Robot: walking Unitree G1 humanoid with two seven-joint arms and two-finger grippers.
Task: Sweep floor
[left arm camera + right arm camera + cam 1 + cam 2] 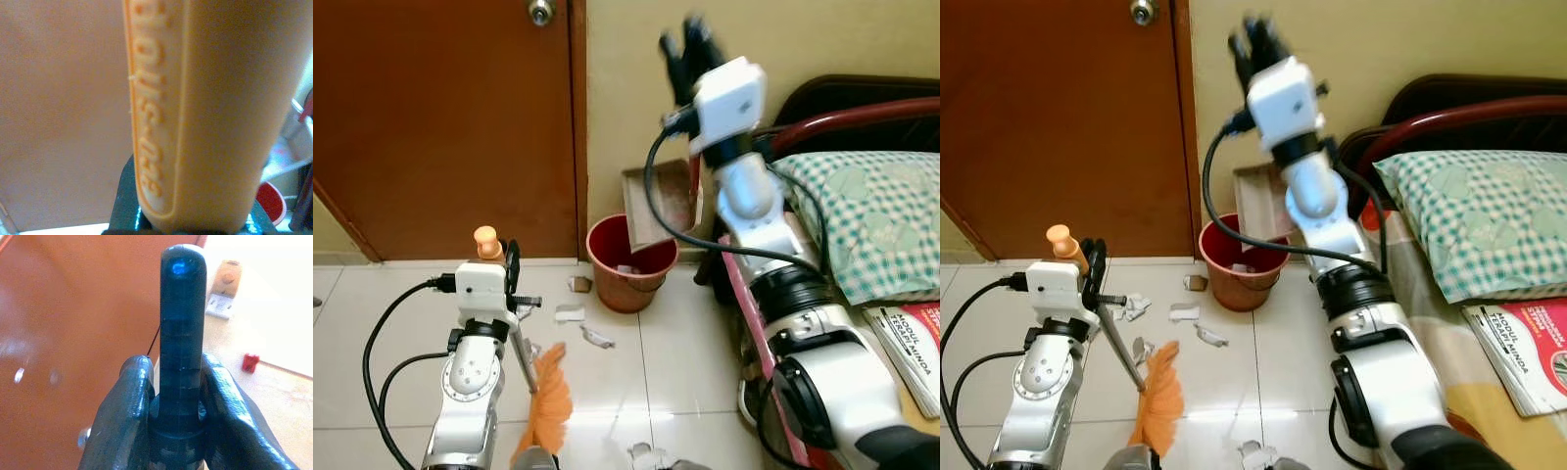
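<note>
Open white tiled floor (607,392) lies at 6 o'clock, dotted with small paper scraps (570,313). At 12 o'clock the round red plastic bucket (628,262) blocks the corner, between the brown wooden door (440,127) at 10 o'clock and the bed with its green checked pillow (871,225) at 3 o'clock.

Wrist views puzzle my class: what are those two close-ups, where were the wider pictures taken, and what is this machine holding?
It is a humanoid robot with two silver arms. The wide pictures come from cameras in its head; each close-up looks along one gripper's fingers. The left gripper grips an orange plastic broom. The right gripper, raised high, is shut on a dark handle; below it a grey dustpan hangs tilted over a round red bucket. Paper scraps lie on the white tiled floor.
</note>
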